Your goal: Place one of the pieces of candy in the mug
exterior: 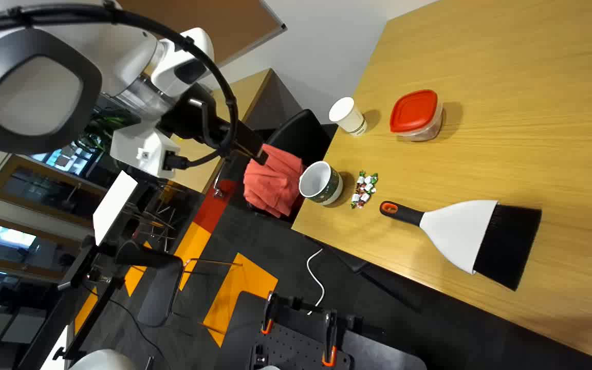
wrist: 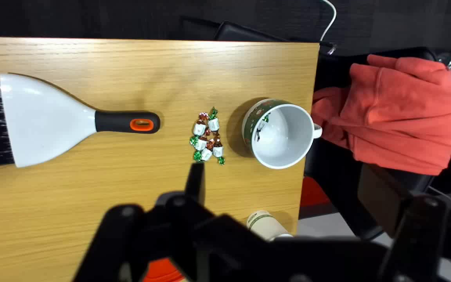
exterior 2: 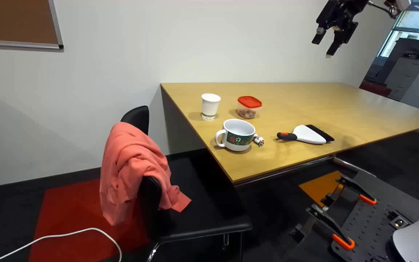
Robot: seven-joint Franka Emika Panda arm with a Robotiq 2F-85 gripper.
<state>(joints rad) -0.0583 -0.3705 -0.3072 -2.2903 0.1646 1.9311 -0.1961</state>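
The mug (exterior: 333,187) is white with a green decorated band and a white inside; it stands upright near the table's corner, also in an exterior view (exterior 2: 237,145) and the wrist view (wrist: 284,137). A small wrapped candy (wrist: 262,124) shows inside it against the inner wall. Several candies in white, green and brown wrappers (exterior: 364,189) lie in a pile beside the mug, also in the wrist view (wrist: 208,139); an exterior view shows them partly hidden by the mug (exterior 2: 259,140). My gripper (wrist: 282,168) is open and empty, high above the table (exterior 2: 323,47); it also shows in an exterior view (exterior: 261,155).
A white paper cup (exterior: 348,117) and a red-lidded clear container (exterior: 415,114) stand farther along the table (exterior: 532,128). A white and black brush (exterior: 455,231) lies past the candies, handle toward them. A chair with a coral cloth (exterior 2: 136,163) stands against the mug's table end.
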